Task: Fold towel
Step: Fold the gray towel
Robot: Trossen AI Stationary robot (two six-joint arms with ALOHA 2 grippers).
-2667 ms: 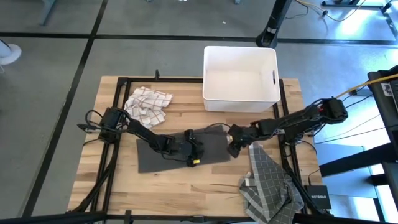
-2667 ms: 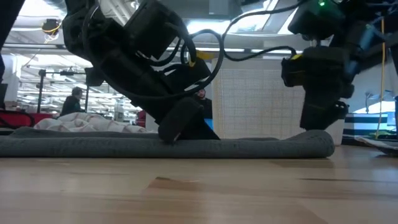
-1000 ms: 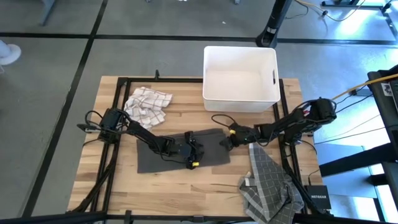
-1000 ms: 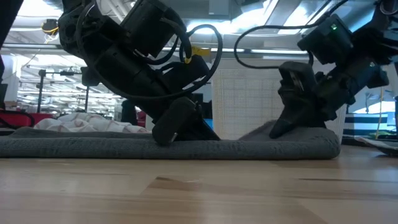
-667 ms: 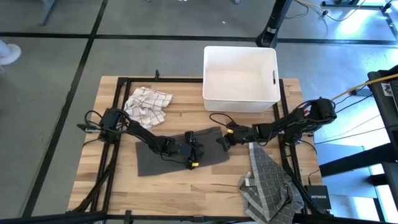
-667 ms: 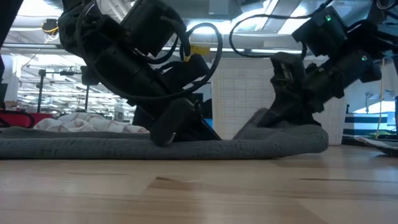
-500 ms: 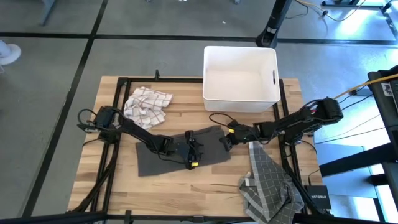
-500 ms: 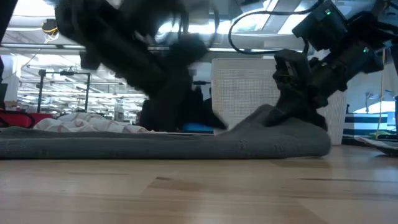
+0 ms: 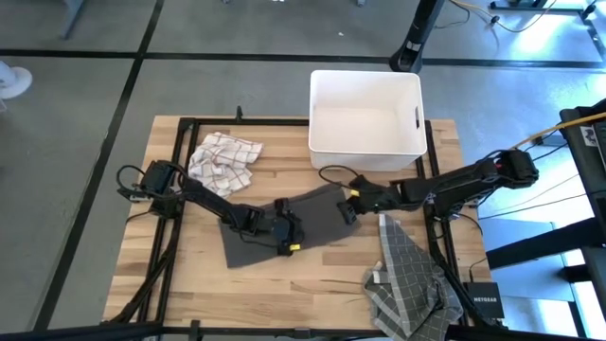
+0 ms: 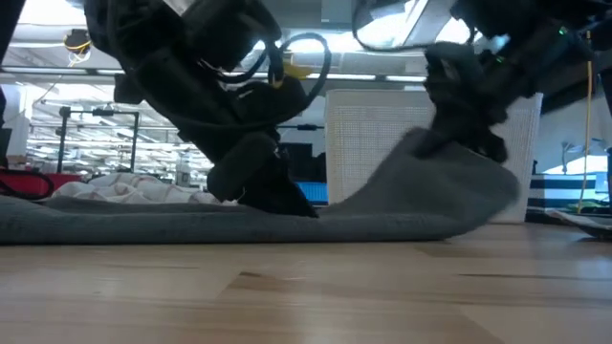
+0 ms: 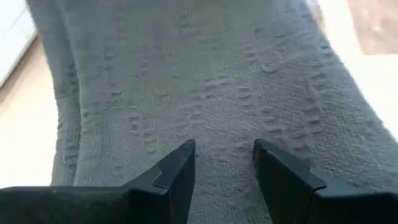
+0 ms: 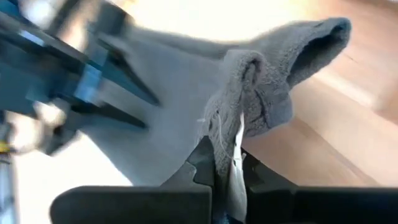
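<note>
Between the two grippers, mid-table on the wooden table (image 9: 284,294), lies the dark grey towel (image 9: 284,223), its main body spread flat on the boards. The left gripper (image 9: 284,235) sits low on the towel's middle, its two fingers (image 11: 174,180) spread apart and resting on the ribbed cloth with nothing pinched between them; in the left wrist view the grey weave fills the space ahead of the fingertips. To that gripper's right, the right gripper (image 9: 347,210) is clenched on the towel's right-hand corner, and the right wrist view shows a bunched fold of grey cloth squeezed between its closed fingers. In the low view that end of the towel (image 10: 421,205) rises off the wood in a curved slope up to the right gripper (image 10: 459,134), while the rest of the cloth stays flat under the left gripper (image 10: 258,186). Beside the right gripper, on the side away from the left arm, a grey checked cloth (image 9: 409,279) lies crumpled by the table's edge. Beyond the left gripper, toward the far-left corner, sits a crumpled white checked cloth (image 9: 225,159). Beyond the right gripper, at the table's far side, stands a white plastic bin (image 9: 365,152), with only its bare white bottom showing inside.
</note>
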